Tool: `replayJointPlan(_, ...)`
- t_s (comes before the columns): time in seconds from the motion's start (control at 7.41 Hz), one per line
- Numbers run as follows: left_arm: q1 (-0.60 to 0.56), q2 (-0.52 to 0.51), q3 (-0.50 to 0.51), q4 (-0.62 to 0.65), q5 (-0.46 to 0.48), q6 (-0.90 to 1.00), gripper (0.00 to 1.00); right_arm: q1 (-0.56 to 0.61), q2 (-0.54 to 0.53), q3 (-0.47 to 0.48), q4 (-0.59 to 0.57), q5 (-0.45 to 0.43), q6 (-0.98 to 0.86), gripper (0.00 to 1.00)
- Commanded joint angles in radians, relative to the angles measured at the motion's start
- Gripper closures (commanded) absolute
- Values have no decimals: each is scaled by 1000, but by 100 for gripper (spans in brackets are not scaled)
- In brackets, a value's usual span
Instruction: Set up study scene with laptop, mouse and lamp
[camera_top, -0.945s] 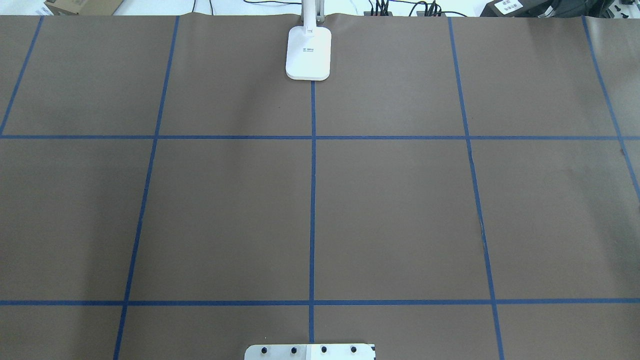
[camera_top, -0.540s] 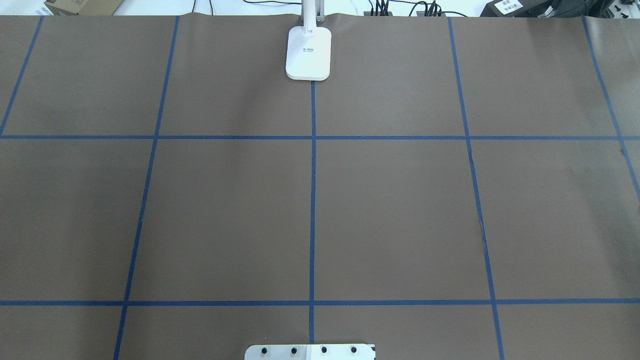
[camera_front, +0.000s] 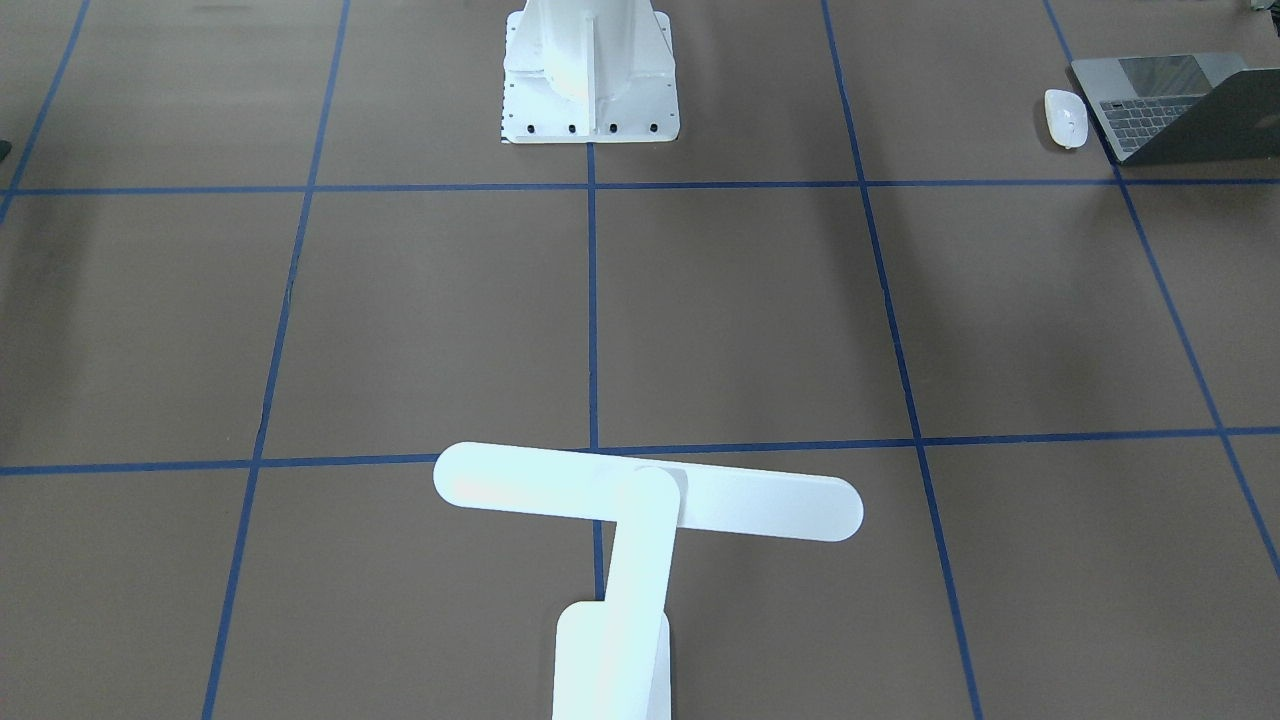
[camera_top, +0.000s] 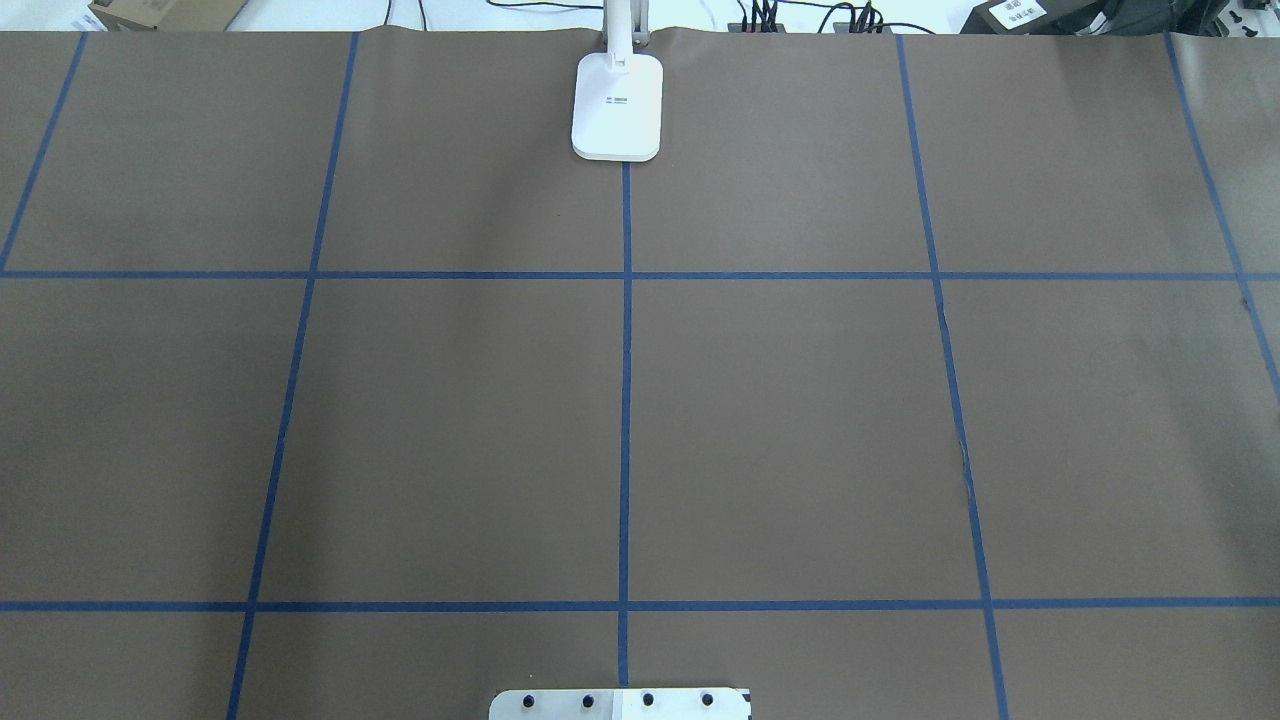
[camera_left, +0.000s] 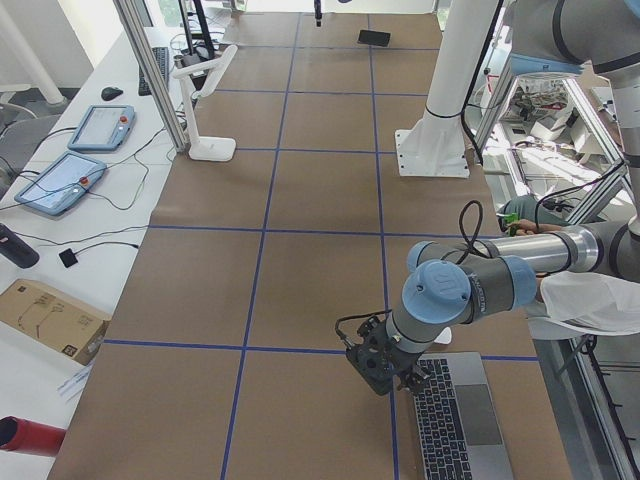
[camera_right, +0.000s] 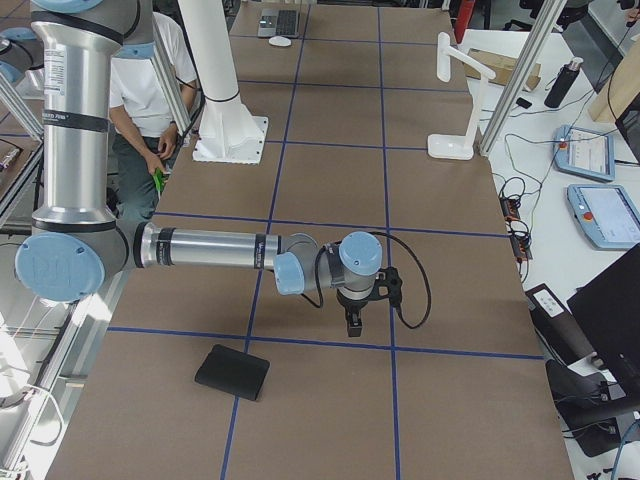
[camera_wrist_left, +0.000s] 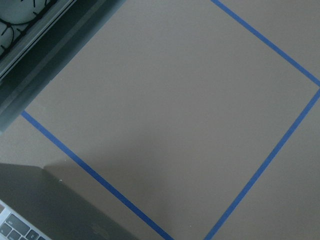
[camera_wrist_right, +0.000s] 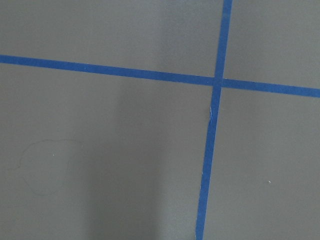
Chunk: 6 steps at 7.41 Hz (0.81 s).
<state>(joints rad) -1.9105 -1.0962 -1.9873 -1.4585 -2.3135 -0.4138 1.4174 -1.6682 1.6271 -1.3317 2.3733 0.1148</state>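
Left gripper (camera_left: 390, 372) hangs at the laptop's (camera_left: 465, 415) ten o'clock corner. I cannot tell its clasp, nor the right gripper's (camera_right: 352, 328). Take the laptop's edge squarely.

1. Brown paper (camera_top: 800, 400) covered the table top and lay flat.
2. Blue tape lines (camera_top: 625, 420) divided the paper into a rectangular grid.
3. A white bench (camera_left: 128, 178) adjoined the table on the side opposite the operator. It carried two control pendants (camera_left: 60, 183), cables and a cardboard box (camera_left: 50, 318).
4. Lighting was bright and even.

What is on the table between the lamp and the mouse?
Nothing. In the front-facing view the stretch between the lamp and the mouse is bare brown table cover, crossed only by blue tape lines.
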Motion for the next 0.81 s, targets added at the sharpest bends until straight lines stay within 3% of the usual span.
replayJointPlan(0.0,-4,22,5,14,6,-145,0,0,-5,0,25,-3,-1,1)
replayJointPlan(0.67,-2,36,47,0,6,-278,1,0,-4,4,90,-20,-1,1)
